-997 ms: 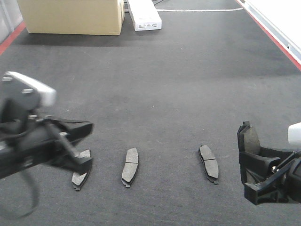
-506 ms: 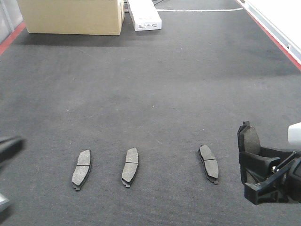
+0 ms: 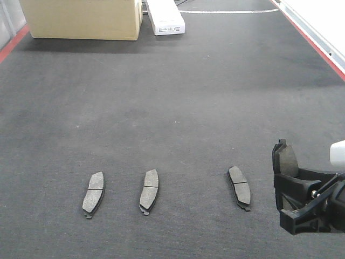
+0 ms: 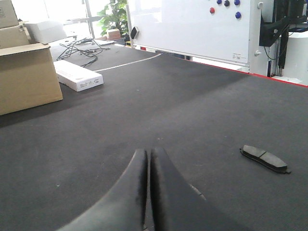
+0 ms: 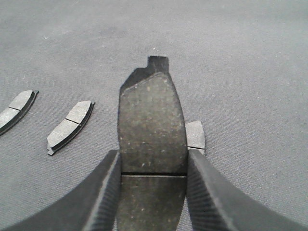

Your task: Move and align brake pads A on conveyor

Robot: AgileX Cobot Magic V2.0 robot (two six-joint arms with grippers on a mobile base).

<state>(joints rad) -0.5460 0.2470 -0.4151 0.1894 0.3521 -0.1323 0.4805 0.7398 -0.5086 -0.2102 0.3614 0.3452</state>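
Three brake pads A lie flat on the conveyor (image 3: 178,108) in a row across the lower part of the front view: one at lower left (image 3: 93,193), one just right of it (image 3: 149,190), one right of centre (image 3: 239,186). They run lengthwise up the frame, roughly parallel, with a wider gap after the second pad, a gap that looks meant for the last one.

The fourth pad (image 5: 152,130) stands upright, clamped by its edges in the right tool (image 5: 152,166) at the lower right of the front view, friction face to the wrist camera, clear of the belt. Held so, it can be carried over and laid in line.

The left tool (image 4: 148,185) has its jaws pressed together on nothing, out of the front view.

A cardboard box (image 3: 81,19) and a white carton (image 3: 165,17) sit at the belt's far end, well apart from the row.
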